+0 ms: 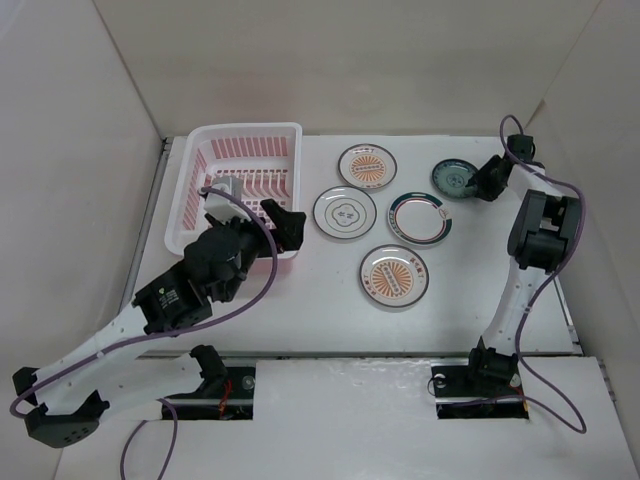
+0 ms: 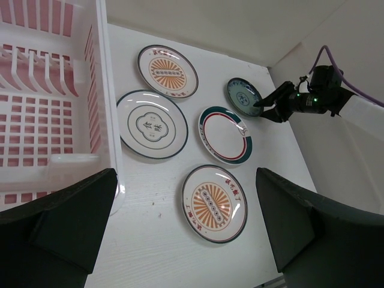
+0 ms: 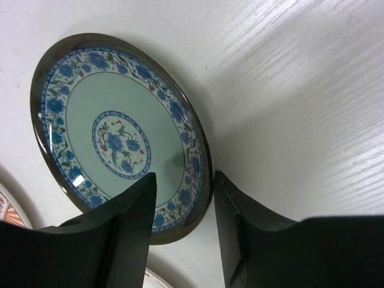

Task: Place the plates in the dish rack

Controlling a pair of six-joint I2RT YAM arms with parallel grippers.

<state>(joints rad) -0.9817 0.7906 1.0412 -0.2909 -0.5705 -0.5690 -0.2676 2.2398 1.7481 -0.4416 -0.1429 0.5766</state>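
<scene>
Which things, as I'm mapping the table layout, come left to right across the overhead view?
dish rack, white plate with dark centre mark, green-rimmed plate, dark green plate, right tool

White bench (image 1: 310, 310) with faint wood grain, clearest in the right wrist view. Plain off-white back wall (image 1: 350, 60), left wall (image 1: 70, 150) and right wall (image 1: 610, 120) enclose it. White front board (image 1: 340, 420) at the near edge, with two dark cutouts (image 1: 238, 385).

white table (image 1: 320, 310) bears five plates (image 1: 345, 213) and pink dish rack (image 1: 245, 129)
</scene>
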